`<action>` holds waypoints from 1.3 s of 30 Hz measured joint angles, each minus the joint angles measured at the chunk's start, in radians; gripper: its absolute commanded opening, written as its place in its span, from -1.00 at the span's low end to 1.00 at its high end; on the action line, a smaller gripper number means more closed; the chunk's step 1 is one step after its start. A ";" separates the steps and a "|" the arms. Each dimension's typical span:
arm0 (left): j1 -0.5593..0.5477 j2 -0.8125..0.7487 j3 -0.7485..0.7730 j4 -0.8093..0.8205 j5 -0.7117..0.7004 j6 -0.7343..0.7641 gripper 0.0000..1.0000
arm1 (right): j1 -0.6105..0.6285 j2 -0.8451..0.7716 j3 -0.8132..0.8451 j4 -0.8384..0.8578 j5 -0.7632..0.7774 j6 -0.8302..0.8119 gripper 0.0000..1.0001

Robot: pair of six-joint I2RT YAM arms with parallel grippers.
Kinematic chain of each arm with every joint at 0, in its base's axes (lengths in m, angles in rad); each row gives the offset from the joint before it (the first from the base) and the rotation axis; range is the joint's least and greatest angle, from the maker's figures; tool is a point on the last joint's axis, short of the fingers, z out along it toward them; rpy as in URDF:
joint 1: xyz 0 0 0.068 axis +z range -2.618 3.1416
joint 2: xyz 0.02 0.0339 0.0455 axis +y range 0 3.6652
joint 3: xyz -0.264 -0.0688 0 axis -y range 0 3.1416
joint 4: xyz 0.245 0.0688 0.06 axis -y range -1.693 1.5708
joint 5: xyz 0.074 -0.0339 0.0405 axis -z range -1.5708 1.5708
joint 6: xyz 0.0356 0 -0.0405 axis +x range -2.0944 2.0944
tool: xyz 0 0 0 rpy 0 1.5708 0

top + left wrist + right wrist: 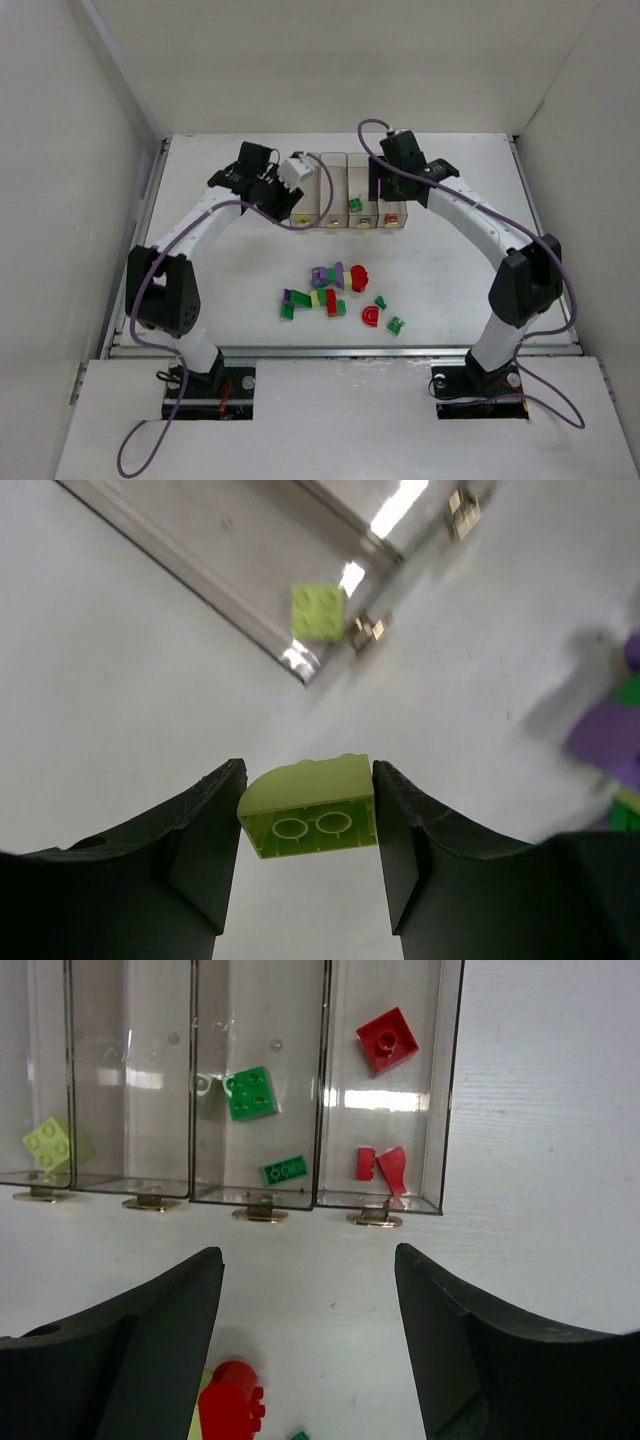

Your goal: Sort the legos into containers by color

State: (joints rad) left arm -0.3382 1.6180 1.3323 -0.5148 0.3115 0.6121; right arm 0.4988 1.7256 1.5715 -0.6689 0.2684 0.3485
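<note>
Left claw (pixel 288 190), top external view: it is hanging over the left end of the containers (pixel 350 180), at their near ends. Right claw (pixel 383 188) is hovering above the right end of the same row. Loose legos (pixel 335 290) are lying in a cluster on the table (pixel 200 200), well apart from both claws, between the containers and the arm bases. Claw states are too small to tell from up here.

Left wrist view: the left claw (pixel 305 815) is clamping a pale yellow-green brick (pixel 310 820), one black finger pressing on each end, hollow underside facing the camera. Beyond it, a second pale brick (pixel 318 610) is sitting inside the clear end bin (pixel 200 560).

Right wrist view: the right claw (pixel 310 1260) is standing with fingers apart and nothing between them, just short of the bins' tan-tabbed ends. From the left, the bins are holding one pale brick (pixel 48 1142), nothing visible, green bricks (pixel 250 1092), and red bricks (pixel 387 1040). A red piece (pixel 232 1400) is lying on the table below the claw.

Judgement: the drop-off step for the pale brick is in hand, and most of the pile is waiting. Next, the left claw needs to be centring over the bin with the matching brick, then opening, without clipping the thin wall.
</note>
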 measured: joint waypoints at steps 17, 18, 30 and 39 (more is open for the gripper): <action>-0.034 0.406 0.333 0.224 -0.016 -0.195 0.41 | -0.092 0.103 0.079 -0.004 -0.045 -0.092 0.50; -0.040 0.405 0.333 0.231 -0.021 -0.196 0.46 | -0.092 0.102 0.079 -0.004 -0.045 -0.094 0.50; -0.082 0.095 0.244 0.193 -0.142 -0.252 0.65 | -0.065 -0.154 -0.119 -0.060 -0.042 -0.020 0.50; -0.087 -0.457 -0.114 0.166 -0.195 -0.233 1.00 | 0.177 -0.333 -0.346 -0.262 -0.007 0.241 0.59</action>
State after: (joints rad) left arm -0.4248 1.1614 1.2179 -0.3489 0.1165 0.3786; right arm 0.6758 1.3922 1.2255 -0.9314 0.2611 0.5900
